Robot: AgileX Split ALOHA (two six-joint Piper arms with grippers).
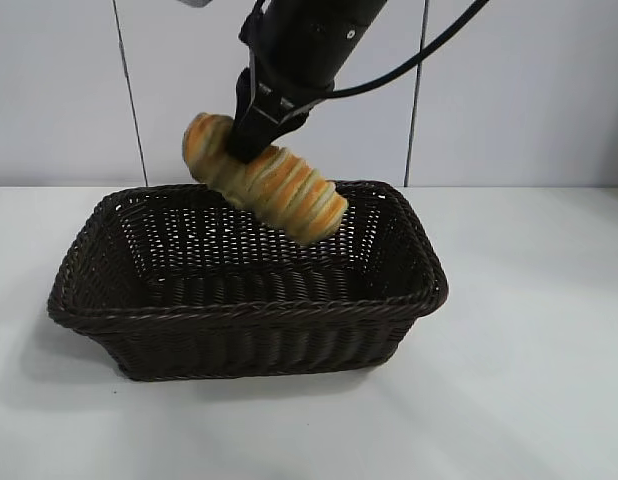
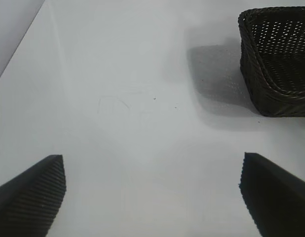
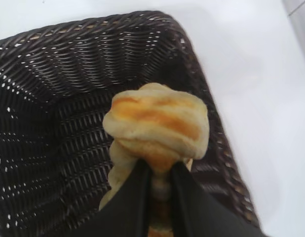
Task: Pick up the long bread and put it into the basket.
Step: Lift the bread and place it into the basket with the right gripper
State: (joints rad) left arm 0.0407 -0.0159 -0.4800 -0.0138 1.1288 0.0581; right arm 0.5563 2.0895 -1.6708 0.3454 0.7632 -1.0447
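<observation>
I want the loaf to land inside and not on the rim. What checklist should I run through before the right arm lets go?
1. right gripper shut on the long bread: ok.
2. Bread over the basket opening: ok; its lower end hangs near the back rim.
3. Bread level: not ok, tilted.
4. Bread low enough for a gentle drop: cannot tell.
5. Basket interior free: ok.
6. left gripper open, away from the basket: ok.

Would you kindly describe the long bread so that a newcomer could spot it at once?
Find the dark wicker basket on the white table. Above its far side, the right gripper clamps the long bread, tilted. It alone is golden-tan with orange and cream ridges.
</observation>
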